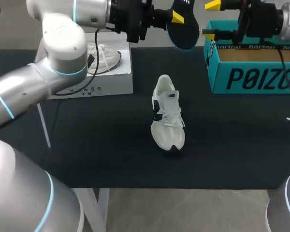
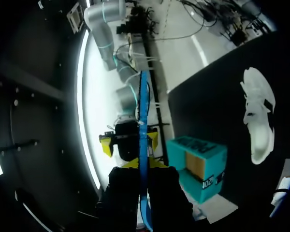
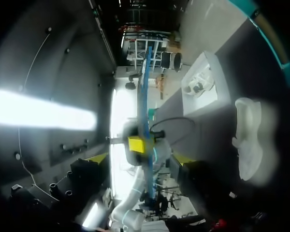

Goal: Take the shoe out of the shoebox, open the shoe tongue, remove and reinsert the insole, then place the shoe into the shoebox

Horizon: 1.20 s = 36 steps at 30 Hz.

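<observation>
The white shoe [image 1: 167,113] is already out of the teal shoebox [image 1: 253,77] and lies on its sole near the middle of the dark surface [image 1: 96,140], well apart from the box, so the first step looks done. The dark insole [image 1: 183,26], blue along its edge, is out of the shoe and up in the air above the far edge of the surface. The left tool [image 1: 176,17] is clamped on it, and in the left wrist view the insole shows edge-on as a thin blue line running out between that tool's fingers. The right tool [image 1: 210,18] hangs just beside the insole with its yellow tips spread wide and nothing held, the insole standing ahead of the gap between them. Whether the tongue is pulled fully open is too small to tell. The removal half of the insole step therefore seems finished. What is left, by my reading, is to slide the insole back into the shoe and then set the shoe into the open shoebox at the right side of the surface. A white box [image 1: 101,84] with another shoe on it sits at the far left
</observation>
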Each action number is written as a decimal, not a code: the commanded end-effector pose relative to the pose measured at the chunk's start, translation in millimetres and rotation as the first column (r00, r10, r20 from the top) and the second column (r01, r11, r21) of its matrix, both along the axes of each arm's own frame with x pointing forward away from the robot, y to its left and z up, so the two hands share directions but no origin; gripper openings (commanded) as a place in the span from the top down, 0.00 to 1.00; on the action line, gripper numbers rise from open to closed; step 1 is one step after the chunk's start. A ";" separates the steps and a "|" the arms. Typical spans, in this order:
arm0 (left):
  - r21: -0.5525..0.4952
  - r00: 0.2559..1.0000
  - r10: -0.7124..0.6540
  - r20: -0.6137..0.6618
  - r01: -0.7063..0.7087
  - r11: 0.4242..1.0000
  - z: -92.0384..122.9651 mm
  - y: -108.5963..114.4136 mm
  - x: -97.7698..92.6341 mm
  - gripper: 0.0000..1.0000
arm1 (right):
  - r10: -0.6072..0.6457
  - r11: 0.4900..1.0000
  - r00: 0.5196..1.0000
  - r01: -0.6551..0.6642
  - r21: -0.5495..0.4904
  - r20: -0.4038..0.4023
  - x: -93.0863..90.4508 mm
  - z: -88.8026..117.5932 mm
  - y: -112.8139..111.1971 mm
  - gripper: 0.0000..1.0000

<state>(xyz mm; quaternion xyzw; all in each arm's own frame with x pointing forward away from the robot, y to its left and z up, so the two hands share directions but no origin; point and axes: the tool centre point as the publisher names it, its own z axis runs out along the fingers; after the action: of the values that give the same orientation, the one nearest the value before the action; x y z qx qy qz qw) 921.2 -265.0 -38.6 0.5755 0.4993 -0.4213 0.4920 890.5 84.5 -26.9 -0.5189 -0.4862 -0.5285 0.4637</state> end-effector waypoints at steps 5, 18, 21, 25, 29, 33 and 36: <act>-0.107 1.000 -0.019 -0.006 0.019 0.994 -4.2 -22.5 3.5 1.00 | -0.007 1.000 1.000 0.006 0.017 0.010 -0.4 -1.2 5.9 0.32; -0.130 0.998 -0.048 -0.038 0.043 0.991 -5.4 -30.6 1.1 1.00 | -0.005 1.000 1.000 0.004 0.017 0.020 0.8 -1.3 9.1 0.92; -0.138 0.997 -0.063 -0.048 0.056 0.989 -3.9 -32.8 -0.5 1.00 | -0.002 1.000 1.000 0.002 0.013 0.018 1.0 -3.1 9.4 1.00; -0.152 0.994 -0.087 -0.060 0.077 0.985 -2.4 -35.1 -4.8 1.00 | -0.004 1.000 1.000 0.004 0.001 0.011 0.9 -5.5 9.1 1.00; -0.158 0.995 -0.089 -0.044 0.081 0.984 0.2 -35.4 -8.1 0.98 | -0.008 1.000 1.000 0.008 -0.020 0.004 0.5 -9.9 7.4 1.00; -0.163 0.997 -0.055 -0.045 0.047 0.985 2.9 -30.3 -6.4 0.00 | -0.030 0.999 0.999 0.031 -0.045 0.025 1.7 -10.8 6.8 1.00; -0.161 0.992 -0.024 -0.128 0.003 0.987 4.1 -21.9 -3.4 0.00 | -0.065 0.994 0.995 0.071 -0.079 0.073 6.8 -11.5 8.0 1.00</act>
<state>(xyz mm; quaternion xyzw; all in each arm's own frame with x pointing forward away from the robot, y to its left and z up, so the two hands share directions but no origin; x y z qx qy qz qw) 923.2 -292.2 -34.5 0.5234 0.4718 -0.4934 0.5099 899.2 88.1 -41.5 -0.5283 -0.5050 -0.5384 0.4195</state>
